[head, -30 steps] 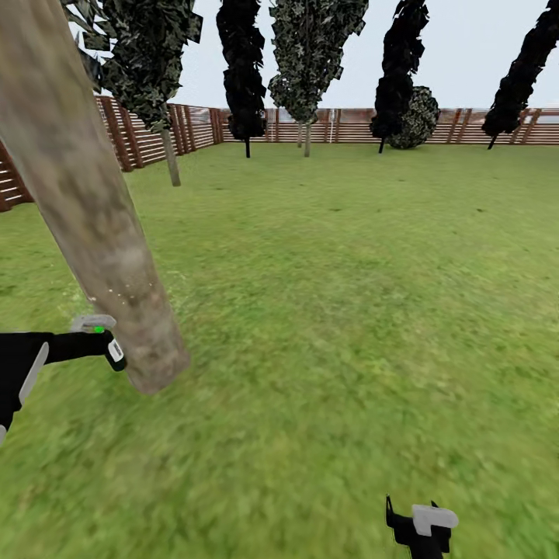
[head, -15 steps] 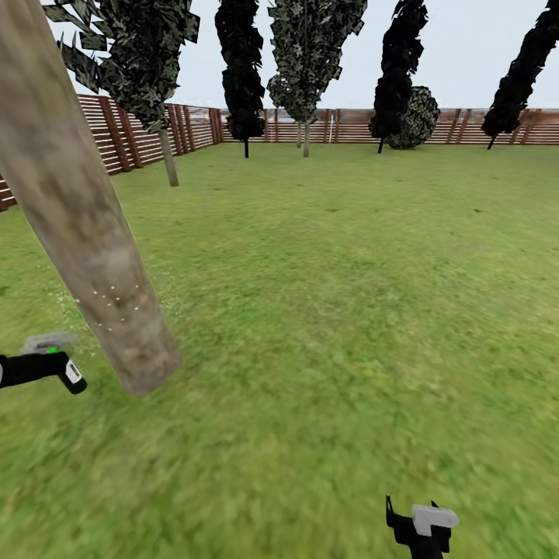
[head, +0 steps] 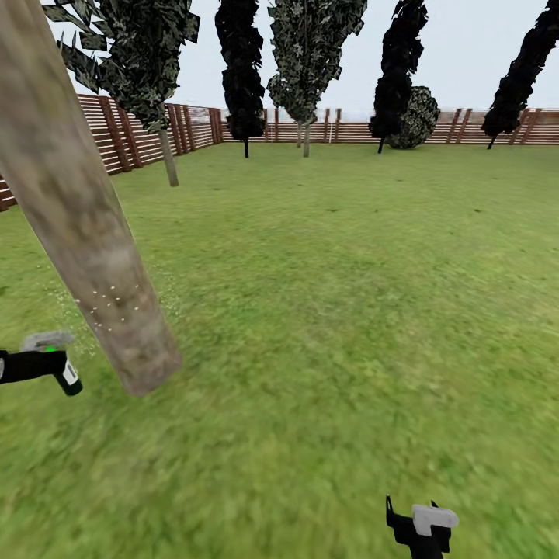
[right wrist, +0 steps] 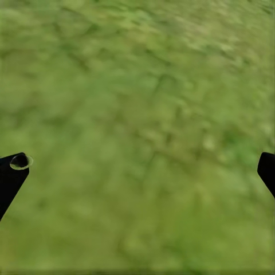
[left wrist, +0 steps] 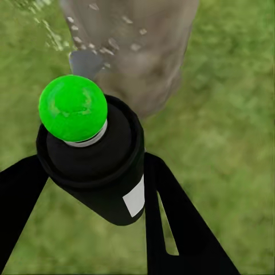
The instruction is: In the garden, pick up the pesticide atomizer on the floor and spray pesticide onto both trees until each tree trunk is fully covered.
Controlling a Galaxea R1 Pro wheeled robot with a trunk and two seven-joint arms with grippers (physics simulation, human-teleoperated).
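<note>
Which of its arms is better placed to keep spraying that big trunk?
The left. Its gripper holds the atomizer beside the trunk, where specks show. The right gripper hangs open over grass, well away.

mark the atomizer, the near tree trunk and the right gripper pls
pesticide atomizer (left wrist: 94, 160), left wrist view: on its black body, below the green tip.
near tree trunk (head: 85, 233), head view: mid-column, on the pale mottled bark.
right gripper (head: 423, 526), head view: between its fingertips, at the bottom edge.

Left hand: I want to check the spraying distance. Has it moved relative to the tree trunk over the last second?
Yes. The left hand, gripping the pesticide atomizer, has drawn back towards the robot's left, widening its gap from the base of the tree trunk.
</note>
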